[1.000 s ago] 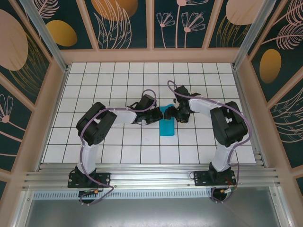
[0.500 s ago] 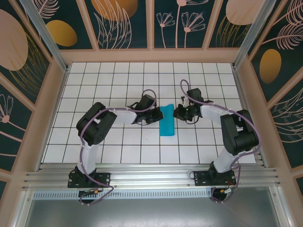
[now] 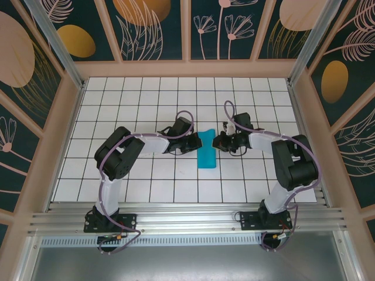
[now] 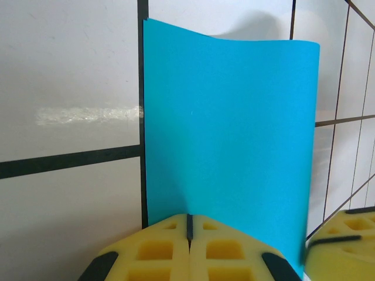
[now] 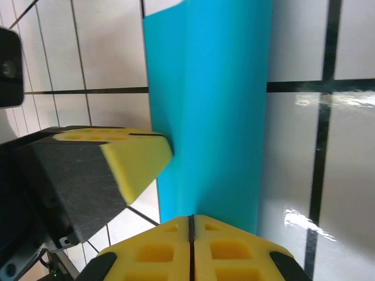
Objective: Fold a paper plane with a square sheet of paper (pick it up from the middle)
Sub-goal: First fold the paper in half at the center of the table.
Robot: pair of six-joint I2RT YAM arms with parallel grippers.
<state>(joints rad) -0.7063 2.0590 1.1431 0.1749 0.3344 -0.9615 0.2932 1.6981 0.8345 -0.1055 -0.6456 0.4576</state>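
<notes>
The square sheet of paper (image 3: pixel 205 153) lies folded into a narrow teal rectangle on the white grid table (image 3: pixel 146 187), also in the left wrist view (image 4: pixel 228 129) and the right wrist view (image 5: pixel 217 105). My left gripper (image 3: pixel 195 144) is shut, its yellow tips (image 4: pixel 188 218) resting on the sheet's left long edge, and one of its pads (image 5: pixel 137 158) touches that edge. My right gripper (image 3: pixel 215 141) is shut too, with its tips (image 5: pixel 191 218) at the opposite long edge. Nothing sits between either pair of pads. The sheet's one short end bulges slightly off the table.
Wooden frame walls with dark floral panels (image 3: pixel 187 29) enclose the table on three sides. An aluminium rail (image 3: pixel 187 219) carrying both arm bases runs along the near edge. The right gripper's pad (image 4: pixel 345 234) shows at the left wrist view's lower right corner.
My right gripper pulled back to the right off the paper and shut, then edged left to the sheet's right edge. The paper's upper part stayed raised. The left arm stayed put.
</notes>
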